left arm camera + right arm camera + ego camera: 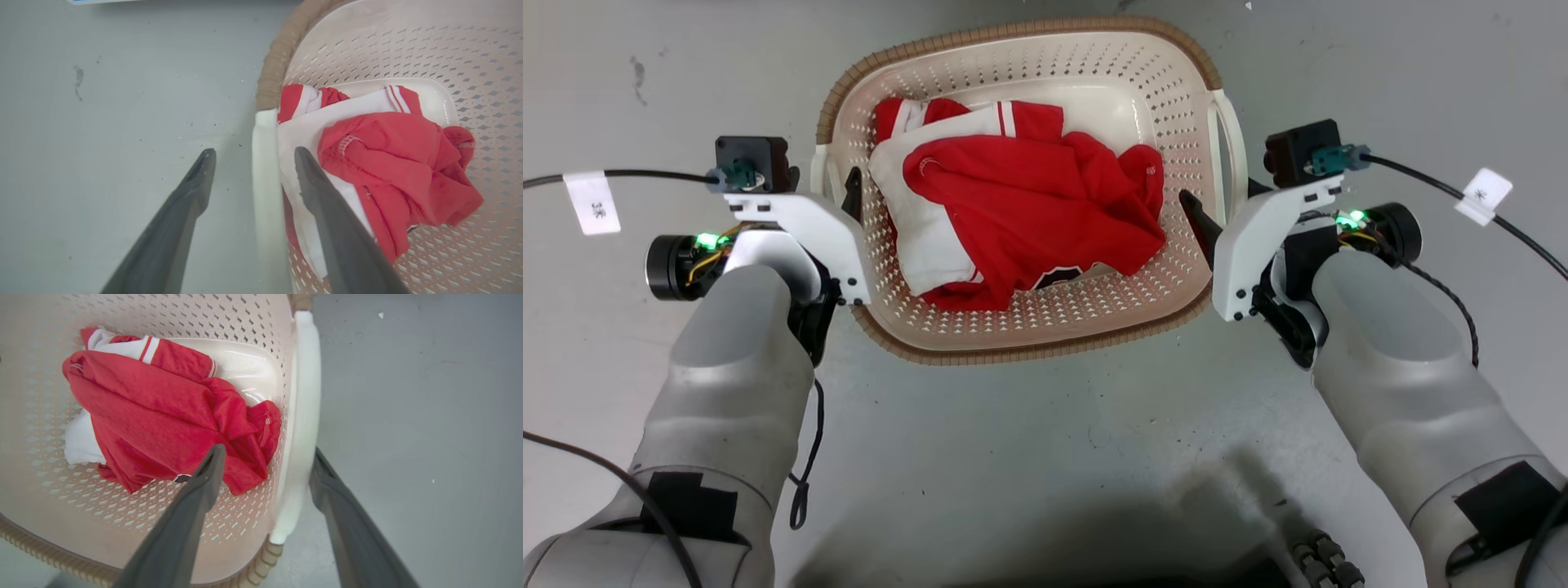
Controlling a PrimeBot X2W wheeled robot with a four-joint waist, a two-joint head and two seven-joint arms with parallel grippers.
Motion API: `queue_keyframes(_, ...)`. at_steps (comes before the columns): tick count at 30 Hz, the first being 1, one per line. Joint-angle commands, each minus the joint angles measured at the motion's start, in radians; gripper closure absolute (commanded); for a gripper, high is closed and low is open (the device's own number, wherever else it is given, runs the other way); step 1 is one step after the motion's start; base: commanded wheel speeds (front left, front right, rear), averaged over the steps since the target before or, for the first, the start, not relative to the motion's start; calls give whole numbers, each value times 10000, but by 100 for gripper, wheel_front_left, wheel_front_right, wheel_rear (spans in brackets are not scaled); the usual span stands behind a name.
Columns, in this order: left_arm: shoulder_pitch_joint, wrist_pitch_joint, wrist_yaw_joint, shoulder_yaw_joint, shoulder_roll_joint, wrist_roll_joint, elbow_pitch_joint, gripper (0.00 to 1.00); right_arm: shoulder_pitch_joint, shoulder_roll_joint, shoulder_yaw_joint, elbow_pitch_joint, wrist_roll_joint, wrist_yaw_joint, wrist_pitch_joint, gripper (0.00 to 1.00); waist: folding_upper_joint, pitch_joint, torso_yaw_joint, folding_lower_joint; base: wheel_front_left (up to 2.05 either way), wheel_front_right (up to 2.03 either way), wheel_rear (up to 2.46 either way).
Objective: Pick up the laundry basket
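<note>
the laundry basket (1021, 356) sits on the grey floor (1045, 465) right in front of me, with red and white clothes (1029, 212) lying in it. my left gripper (254, 154) is at the basket's left side and my right gripper (268, 453) is at the basket's right side. both are spread apart and hold nothing yet. each one has one finger inside the basket and one finger outside it, so the white left handle (265, 183) and the white right handle (301, 416) each sit in the gap between my fingers. i think the job now is to squeeze. to do it well i should close both sides at the same time, so the basket does not slide away from one side. i should bite on the thick white handles, not on the thin wall with the holes. my left inside finger is very near the clothes, so i must take care not to pinch cloth. then i should lift both sides evenly and slowly, so the basket does not tilt and nothing tips out.
</note>
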Motion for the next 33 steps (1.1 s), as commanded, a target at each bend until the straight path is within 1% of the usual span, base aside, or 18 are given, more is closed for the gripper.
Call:
queue_keyframes(1, -159, 36, -15, -27, 16, -31, 39, 0, -217, 3, 94, 39, 75, -7, 30, 0, 0, 103, -9, -1, 0, 0, 0)
queue_keyframes(2, -207, 93, -17, -29, 8, -67, 74, 0, -304, 3, 193, 113, 161, -5, 32, 0, 0, 160, -14, -1, 0, 0, 0)
queue_keyframes(3, -237, 156, -39, -48, 12, -70, 108, 0, -382, 1, 300, 206, 197, -7, 74, 16, 0, 195, -24, -1, 0, 0, 0)
queue_keyframes(4, -258, 207, -71, -51, -13, -103, 137, 52, -414, 3, 389, 243, 332, -7, 134, 63, 0, 218, -21, -1, 0, 0, 0)
queue_keyframes(5, -280, 259, -92, -45, -35, -166, 158, 100, -446, 4, 457, 274, 459, -7, 164, 100, 0, 234, -19, -1, 0, 0, 0)
queue_keyframes(15, -333, 426, -249, -331, -270, -347, 264, 100, -476, 66, 1388, 266, 1530, 10, 436, 100, 0, 172, 17, -1, 0, 0, 0)
queue_keyframes(22, -263, 650, -309, -534, -485, -516, 295, 100, -406, 105, 1896, 308, 2180, 53, 650, 100, 0, -137, 65, -1, 0, 0, 0)
queue_keyframes(24, -195, 787, -318, -596, -548, -587, 302, 100, -381, 96, 2049, 330, 2348, 55, 803, 100, 0, -325, 83, -1, 0, 0, 0)
queue_keyframes(25, -86, 1091, -326, -667, -660, -730, 318, 100, -343, 25, 2233, 339, 2632, 55, 1056, 100, 0, -701, 115, -1, 0, 0, 0)
queue_keyframes(33, 212, 2318, -331, -846, -830, -1307, 348, 100, -182, -218, 2671, 267, 3386, 57, 1931, 100, 0, -2050, 199, -1, 0, 0, 0)
